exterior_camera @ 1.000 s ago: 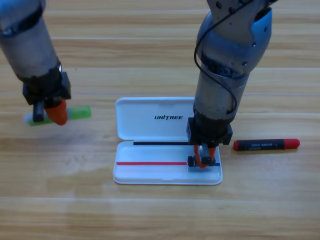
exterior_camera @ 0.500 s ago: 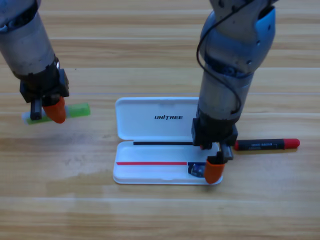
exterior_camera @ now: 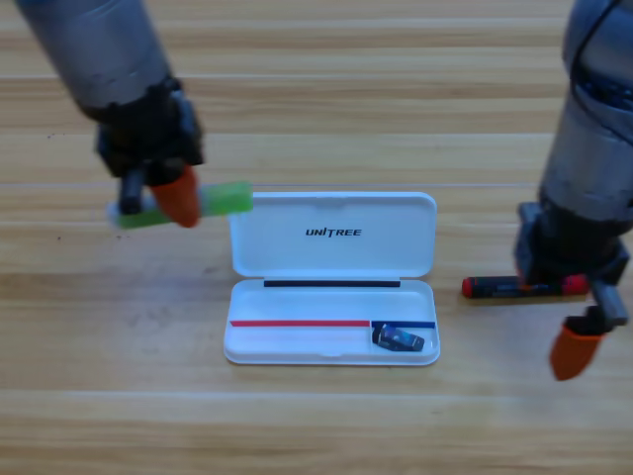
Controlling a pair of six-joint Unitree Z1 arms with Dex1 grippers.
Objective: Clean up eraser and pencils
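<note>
Left gripper (exterior_camera: pixel 163 198) clamped on green-ended pencil (exterior_camera: pixel 223 199), held just left of white case (exterior_camera: pixel 331 220). Eraser (exterior_camera: pixel 399 339) lies in tray. Right gripper (exterior_camera: pixel 577 341) over red-and-black pencil (exterior_camera: pixel 495 288); jaws wide open. Risk: pencil's end catching the lid.

Glossy plastic case (exterior_camera: pixel 331 237) (apparently smooth) on grained wood table (exterior_camera: pixel 316 426).

A robotics lab or test station, by the look of it; two grey robot arms (exterior_camera: pixel 109 59) reach over a plain wooden bench (exterior_camera: pixel 316 426); a white case (exterior_camera: pixel 331 237) printed UNITREE lies open on it, with stationery set out around it.
</note>
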